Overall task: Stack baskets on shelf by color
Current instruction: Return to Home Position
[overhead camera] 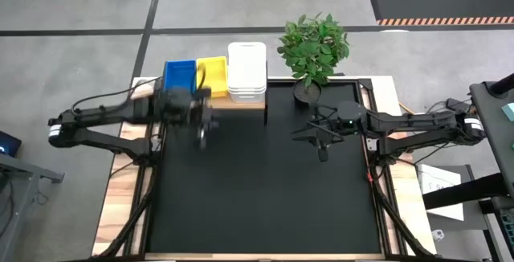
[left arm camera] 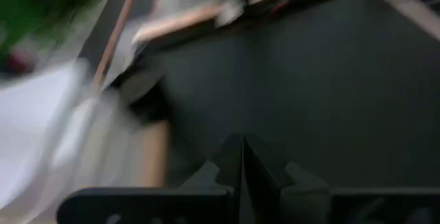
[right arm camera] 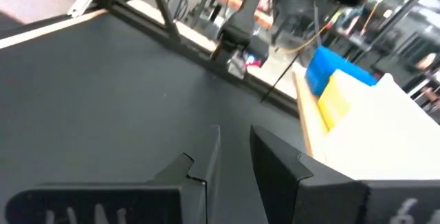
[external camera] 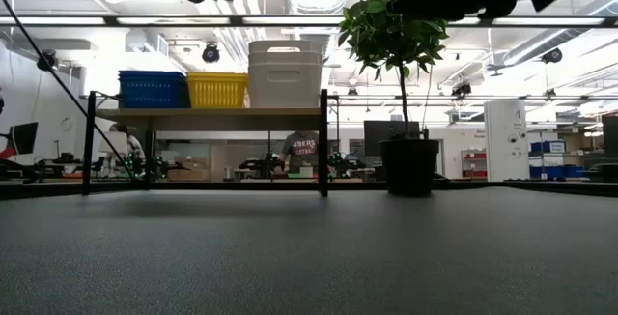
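Observation:
The baskets stand in three stacks on the light-wood shelf [overhead camera: 241, 104] at the table's far edge: blue [overhead camera: 180, 75], yellow [overhead camera: 213, 73] and white [overhead camera: 246, 71]. The low view shows blue [external camera: 153, 90], yellow [external camera: 217, 90] and the taller white stack [external camera: 285, 74] side by side on the shelf top [external camera: 208, 113]. My left gripper [overhead camera: 202, 136] hangs over the table just in front of the shelf, shut and empty [left arm camera: 242, 157]. My right gripper [overhead camera: 323, 153] is over the table's right half, its fingers a narrow gap apart [right arm camera: 235, 141], holding nothing.
A potted plant [overhead camera: 313, 45] stands at the far edge, right of the shelf, its dark pot [external camera: 408, 167] on the table. The black table surface [overhead camera: 265, 198] stretches toward the near edge. People and workbenches show in the room behind the shelf.

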